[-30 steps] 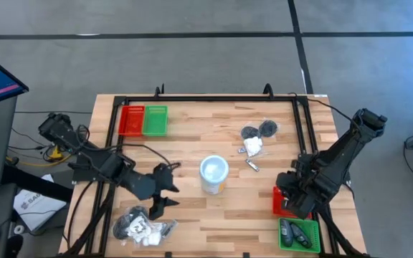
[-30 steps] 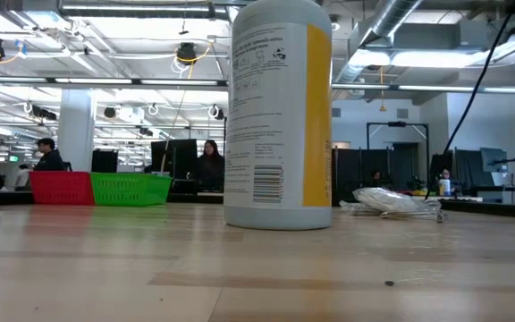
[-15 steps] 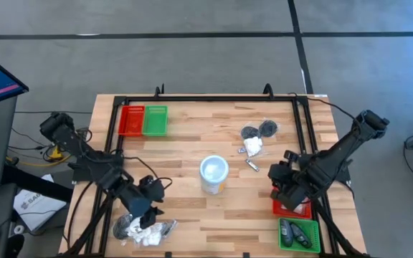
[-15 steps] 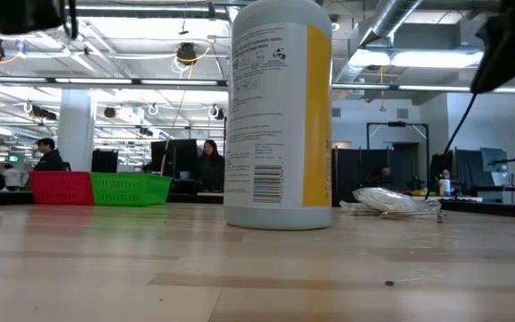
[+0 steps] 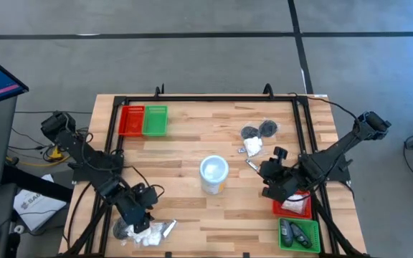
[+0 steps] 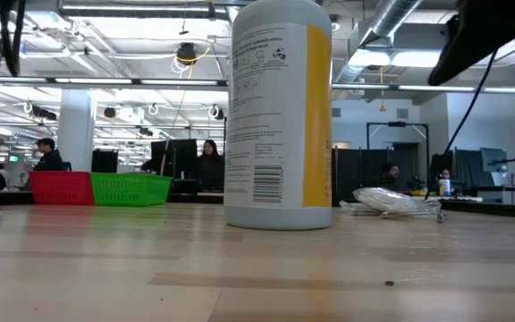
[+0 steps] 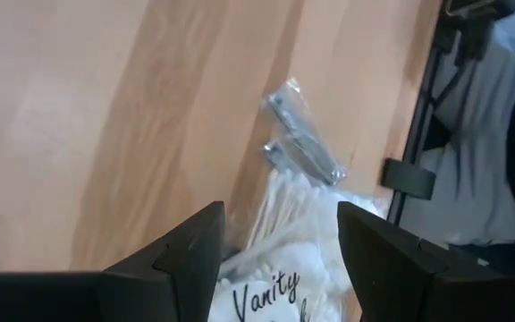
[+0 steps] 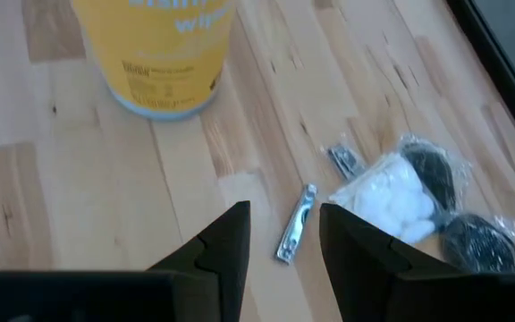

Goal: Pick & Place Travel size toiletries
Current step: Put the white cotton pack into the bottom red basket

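Currently left gripper [image 5: 143, 209], fingers apart, is hovering over the sachet pile [image 5: 145, 231] at the table's 7 o'clock, while right gripper [image 5: 269, 174], also apart, is facing the loose nail clipper [image 8: 295, 234] at 2 o'clock of the cup [image 5: 214, 174].

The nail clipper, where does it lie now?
In the high view the nail clipper lies right of centre, between the white cup and the right tool.

the left gripper [image 7: 280, 255] stands over a white sachet [image 7: 275, 291], printed "vanity", that the frame's bottom edge crops between the jaws.
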`<action>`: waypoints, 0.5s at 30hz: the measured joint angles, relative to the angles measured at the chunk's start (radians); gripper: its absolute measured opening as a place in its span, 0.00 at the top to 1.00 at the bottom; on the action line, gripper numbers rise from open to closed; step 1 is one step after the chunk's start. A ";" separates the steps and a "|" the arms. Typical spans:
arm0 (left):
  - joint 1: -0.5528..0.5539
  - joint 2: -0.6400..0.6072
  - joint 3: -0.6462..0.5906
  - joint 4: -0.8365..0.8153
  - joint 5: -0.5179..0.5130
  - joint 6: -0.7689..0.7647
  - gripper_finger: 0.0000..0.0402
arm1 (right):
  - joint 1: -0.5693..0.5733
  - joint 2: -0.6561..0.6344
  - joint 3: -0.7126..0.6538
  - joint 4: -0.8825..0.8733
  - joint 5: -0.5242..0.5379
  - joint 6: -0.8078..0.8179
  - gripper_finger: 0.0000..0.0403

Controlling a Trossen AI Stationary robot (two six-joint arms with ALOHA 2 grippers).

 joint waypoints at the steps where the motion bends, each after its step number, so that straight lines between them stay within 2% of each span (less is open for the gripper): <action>1: -0.010 0.000 -0.008 0.010 0.000 -0.001 0.48 | -0.008 0.000 0.000 0.007 0.000 -0.012 0.69; 9: -0.072 0.000 -0.088 0.109 0.000 -0.006 0.48 | -0.062 0.000 0.000 0.021 0.000 -0.022 0.69; 15: -0.078 0.000 -0.173 0.209 -0.001 -0.030 0.48 | -0.072 0.000 0.000 0.029 0.000 -0.046 0.69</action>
